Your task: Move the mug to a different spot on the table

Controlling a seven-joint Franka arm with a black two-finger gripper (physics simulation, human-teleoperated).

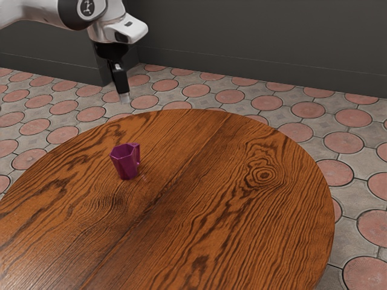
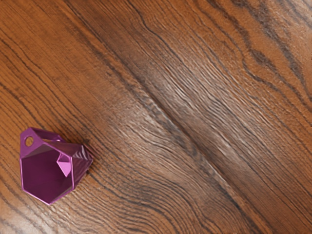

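Note:
A purple faceted mug [image 1: 126, 160] stands upright on the round wooden table [image 1: 230, 199], toward the exterior view's left of the tabletop. In the wrist view the mug [image 2: 48, 168] is seen from above, its open mouth and its handle with a small hole visible. My gripper [image 1: 123, 89] hangs high above the table's far edge, well up and behind the mug, pointing down and holding nothing.
The wood-grain table surface [image 2: 195, 107] spreads wide around the mug on all sides. Beyond the table lies a tiled floor [image 1: 272, 103] and a dark wall [image 1: 254, 30].

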